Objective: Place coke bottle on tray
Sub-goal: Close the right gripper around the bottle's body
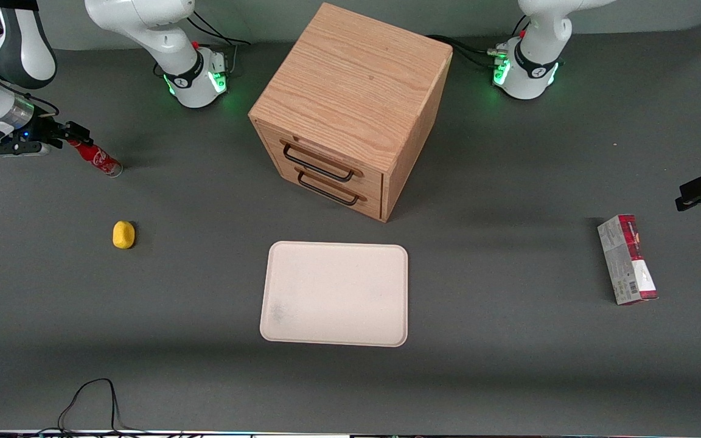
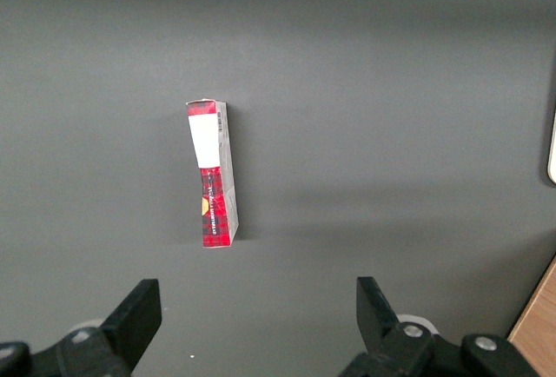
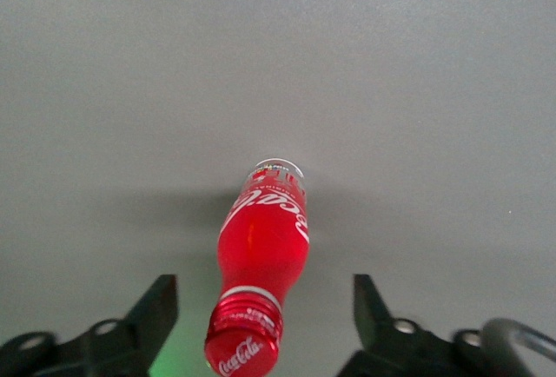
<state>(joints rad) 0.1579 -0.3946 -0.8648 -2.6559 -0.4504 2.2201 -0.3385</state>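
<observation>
Because the bottle [image 1: 96, 158] stands near the working arm's end of the table, well apart from the tray [image 1: 334, 293], the whole carry is still ahead. It rests on its base on the grey table [image 1: 509, 365], and in the front view it looks tilted, with its cap toward the gripper [image 1: 73, 135]. The right wrist view shows the gripper [image 3: 265, 307] above the cap with its fingers [image 3: 156, 307] spread wide, one on each side and neither touching, so nothing is held yet. Judging by its size, the bottle should be light and stiff, but its smooth round body looks slippery and could roll or tip if nudged. The narrow neck just under the cap seems the best place to close on, where the ridge would help stop it sliding out. A yellow lump [image 1: 123, 235] lies nearer the front camera than the bottle, and a wooden drawer box [image 1: 350, 109] stands above the tray in that view.
</observation>
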